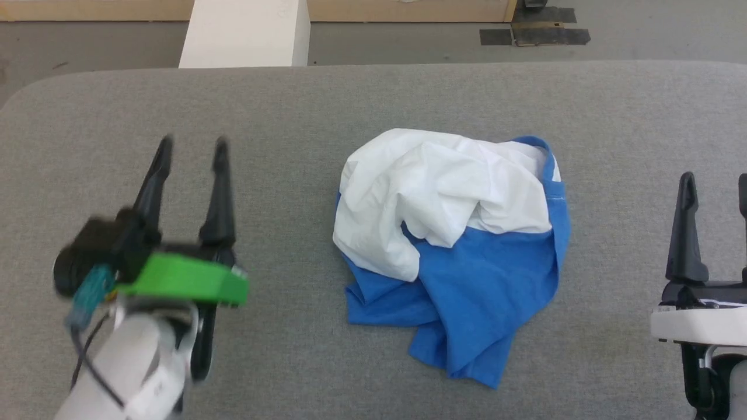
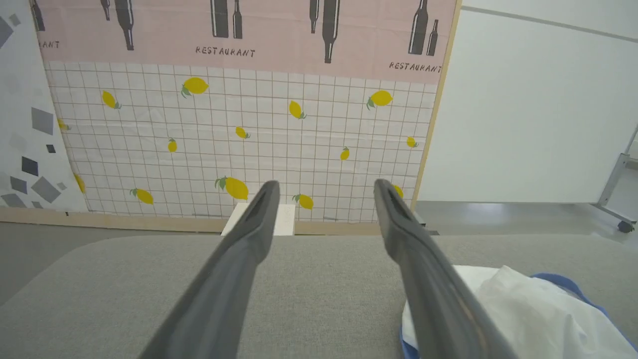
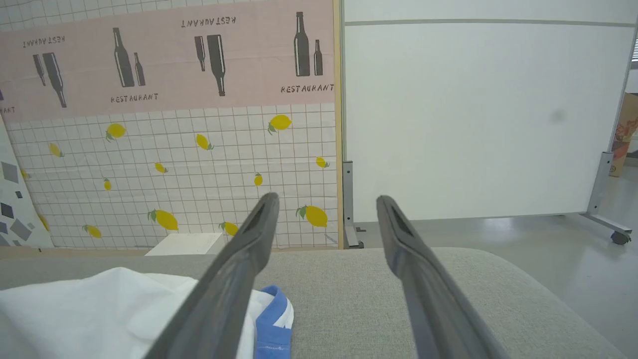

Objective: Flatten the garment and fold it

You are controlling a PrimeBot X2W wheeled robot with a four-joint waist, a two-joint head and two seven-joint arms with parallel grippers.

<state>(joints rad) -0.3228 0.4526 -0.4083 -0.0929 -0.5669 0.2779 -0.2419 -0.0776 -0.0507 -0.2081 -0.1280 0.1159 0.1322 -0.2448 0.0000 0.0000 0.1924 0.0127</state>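
While the garment [image 1: 449,245] sits crumpled at the middle of the grey table [image 1: 350,93] (soft, light, limp, likely to bunch if dragged), best holds look like its loose blue edges toward the table's front, with left gripper [image 1: 192,149] and right gripper [image 1: 716,181] spread empty over the table's ends.

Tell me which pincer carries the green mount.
The left pincer: a bright green piece sits at its base, while the right pincer has a white one.
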